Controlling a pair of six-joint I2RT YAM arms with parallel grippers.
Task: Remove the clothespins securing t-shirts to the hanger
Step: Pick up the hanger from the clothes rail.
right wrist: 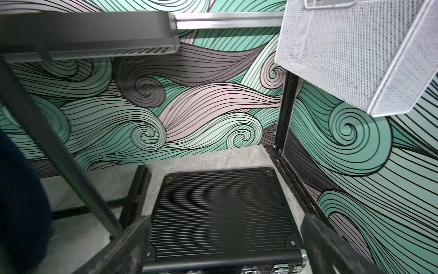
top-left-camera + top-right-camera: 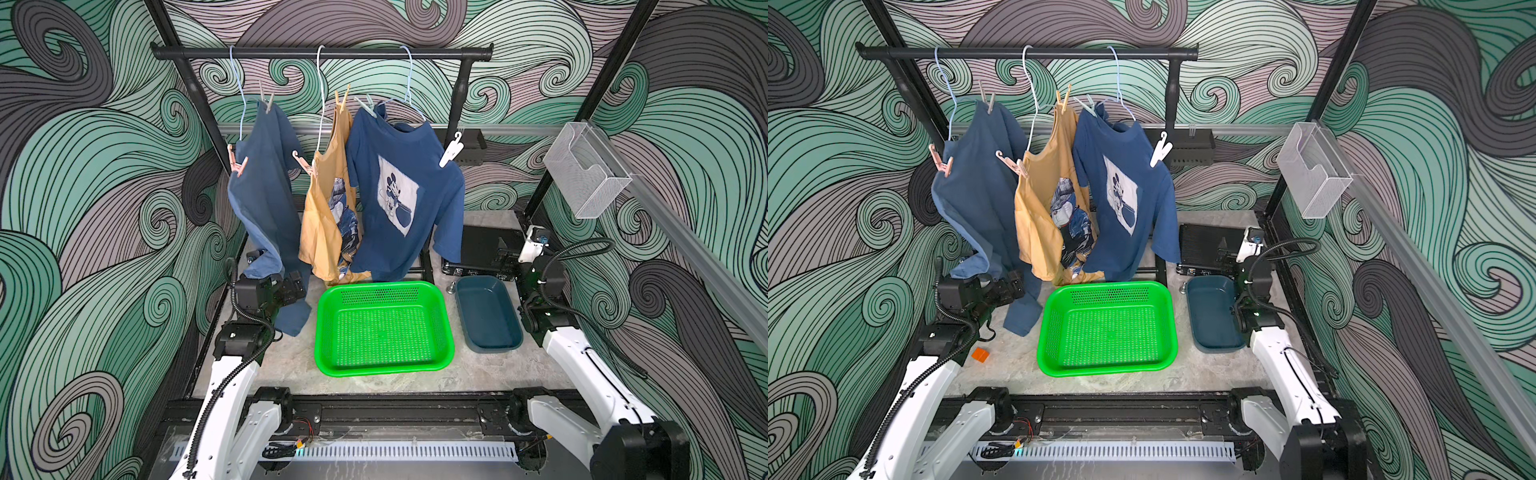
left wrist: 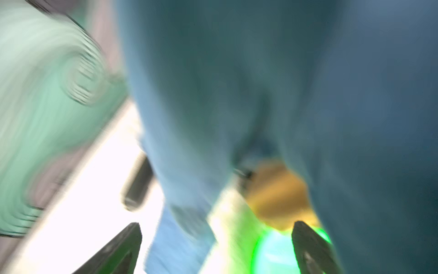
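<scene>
**Stock: pins, six, all clipped on; none in the basket or the tray at mid-table.**

- On the blue shirt, at the left end of the rail: grey pin and pink pin, one per shoulder.
- On the tan shirt, mid-rail: tan pin and second pink pin.
- On the navy shirt, toward the rail's right end: teal pin and white pin.

**Effectors**

- The left gripper sat low near the table's left edge, against the blue shirt's hanging hem. Its jaws were spread wide and held nothing. The left wrist view was blurred, with blue cloth just beyond the fingers.
- The right gripper sat near the table's right edge, above the near edge of the case. Its jaws were spread wide and empty.

**Governing relation**

- Every pin sat up at shoulder height, well above both grippers.
- The pink pin stood above the left gripper, slightly toward the table's left edge. Its axis was near upright, handles up and bite down. The left arm was nearer.
- The white pin lay up and inward from the right gripper. Its axis was slanted, hook end up. The right arm was nearer.

**Assessment:** removal had not begun. Either arm would likely need a long rise, then a squeeze across a pin's handles.
</scene>
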